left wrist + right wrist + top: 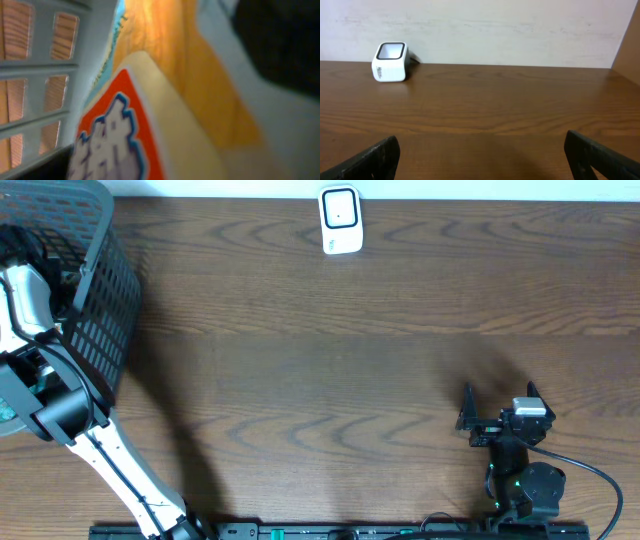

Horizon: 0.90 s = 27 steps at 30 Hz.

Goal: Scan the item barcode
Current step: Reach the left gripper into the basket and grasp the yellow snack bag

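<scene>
Black right pincer gapes wide.

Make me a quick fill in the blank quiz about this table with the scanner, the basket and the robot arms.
The scanner at the far edge of the table is ____ in colour. The grey basket stands on the robot's ____ side. The right hand is ____, with nothing between its fingers.
Missing words: white; left; open.
</scene>
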Each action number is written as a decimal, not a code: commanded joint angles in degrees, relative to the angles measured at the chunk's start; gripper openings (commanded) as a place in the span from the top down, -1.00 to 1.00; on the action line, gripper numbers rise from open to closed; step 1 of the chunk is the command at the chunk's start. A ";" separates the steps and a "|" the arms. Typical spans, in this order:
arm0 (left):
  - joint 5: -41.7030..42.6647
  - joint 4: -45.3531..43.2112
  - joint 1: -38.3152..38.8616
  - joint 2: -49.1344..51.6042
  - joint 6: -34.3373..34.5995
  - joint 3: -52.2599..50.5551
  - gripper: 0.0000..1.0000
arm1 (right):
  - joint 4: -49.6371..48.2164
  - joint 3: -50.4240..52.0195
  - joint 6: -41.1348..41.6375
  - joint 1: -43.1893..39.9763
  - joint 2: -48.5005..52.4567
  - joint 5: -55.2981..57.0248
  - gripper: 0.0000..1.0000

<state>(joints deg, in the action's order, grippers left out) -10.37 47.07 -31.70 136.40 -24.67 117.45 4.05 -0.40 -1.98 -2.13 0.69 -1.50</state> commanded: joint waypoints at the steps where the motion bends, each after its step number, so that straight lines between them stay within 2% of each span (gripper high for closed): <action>1: 2.86 0.35 -0.13 0.98 -0.98 -0.76 -0.08 | 0.24 0.09 -0.44 -0.44 -0.31 0.28 -0.99; 5: 2.84 0.35 -0.13 0.11 2.03 -0.70 0.78 | 0.24 0.09 -0.44 -0.44 -0.31 0.28 -0.99; 13: 2.86 0.63 -0.13 -7.06 13.88 -0.59 0.85 | 0.24 0.09 -0.44 -0.44 -0.31 0.28 -0.99; 16: 2.89 1.55 -0.13 -11.96 19.50 -0.59 0.85 | 0.24 0.09 -0.44 -0.44 -0.31 0.28 -0.98; 25: 2.99 6.01 -0.13 -28.02 30.12 -0.59 0.85 | 0.24 0.11 -0.44 -0.44 -0.31 0.28 -0.98; 27: 5.42 6.67 -0.13 -31.32 32.72 -0.59 0.85 | 0.24 0.09 -0.44 -0.44 -0.31 0.28 -0.99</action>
<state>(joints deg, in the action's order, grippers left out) -7.11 52.97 -31.81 108.88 1.56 116.60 4.03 -0.40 -1.96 -2.13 0.69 -1.50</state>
